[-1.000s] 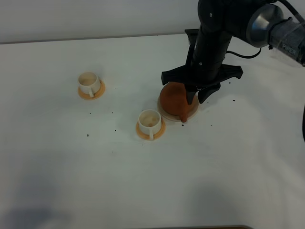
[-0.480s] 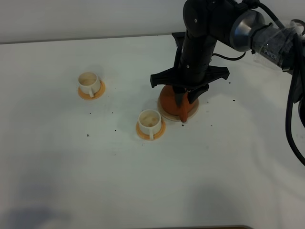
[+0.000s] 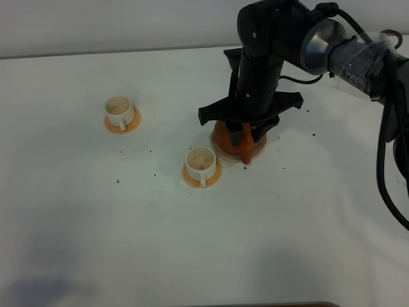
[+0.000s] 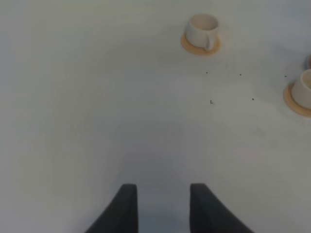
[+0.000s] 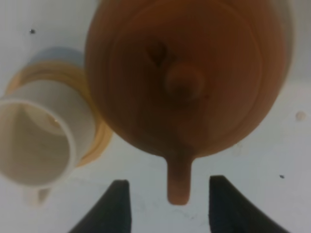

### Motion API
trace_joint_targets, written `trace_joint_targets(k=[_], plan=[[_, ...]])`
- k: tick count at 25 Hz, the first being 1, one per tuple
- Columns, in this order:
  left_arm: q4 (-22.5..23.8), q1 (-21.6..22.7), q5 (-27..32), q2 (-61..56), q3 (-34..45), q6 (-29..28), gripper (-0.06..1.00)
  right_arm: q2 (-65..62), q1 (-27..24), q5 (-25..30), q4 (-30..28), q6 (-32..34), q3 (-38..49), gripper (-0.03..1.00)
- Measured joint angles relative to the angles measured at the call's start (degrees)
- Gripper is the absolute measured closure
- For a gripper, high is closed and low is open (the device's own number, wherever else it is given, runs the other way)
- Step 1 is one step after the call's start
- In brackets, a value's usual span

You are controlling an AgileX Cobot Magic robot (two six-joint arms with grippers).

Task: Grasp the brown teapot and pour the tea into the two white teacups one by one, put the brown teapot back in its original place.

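Observation:
The brown teapot (image 3: 223, 134) (image 5: 189, 73) stands upright on its beige trivet (image 3: 257, 152), its stubby handle (image 5: 179, 182) pointing toward the table's front. My right gripper (image 3: 248, 135) (image 5: 170, 208) hangs over it, open, one finger on each side of the handle with a gap on both sides. One white teacup (image 3: 201, 160) (image 5: 34, 136) sits on its saucer just front-left of the teapot. The other teacup (image 3: 119, 110) (image 4: 201, 29) is farther back-left. My left gripper (image 4: 163, 208) is open over bare table, holding nothing.
The white tabletop (image 3: 128, 224) carries small dark specks (image 3: 118, 181) around the cups. The right arm's black body (image 3: 262, 57) rises from the teapot toward the back right, with cables (image 3: 386, 160) along the right edge.
The right arm has shifted left over the teapot and its jaws have spread wider off the handle. Teapot and cups have stayed put.

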Motion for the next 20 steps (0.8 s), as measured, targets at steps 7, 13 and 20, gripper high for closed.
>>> trace_joint_targets(k=[7, 13, 20], plan=[[0.00, 0.00, 0.00, 0.00, 0.00, 0.00, 0.68, 1.68, 0.34, 0.00, -0.75, -0.54, 0.00, 0.60], [0.00, 0.00, 0.00, 0.00, 0.00, 0.00, 0.68, 1.86, 0.34, 0.00, -2.57, -0.54, 0.00, 0.60], [0.00, 0.00, 0.00, 0.00, 0.00, 0.00, 0.68, 2.92, 0.34, 0.07, -3.29, -0.82, 0.00, 0.61]])
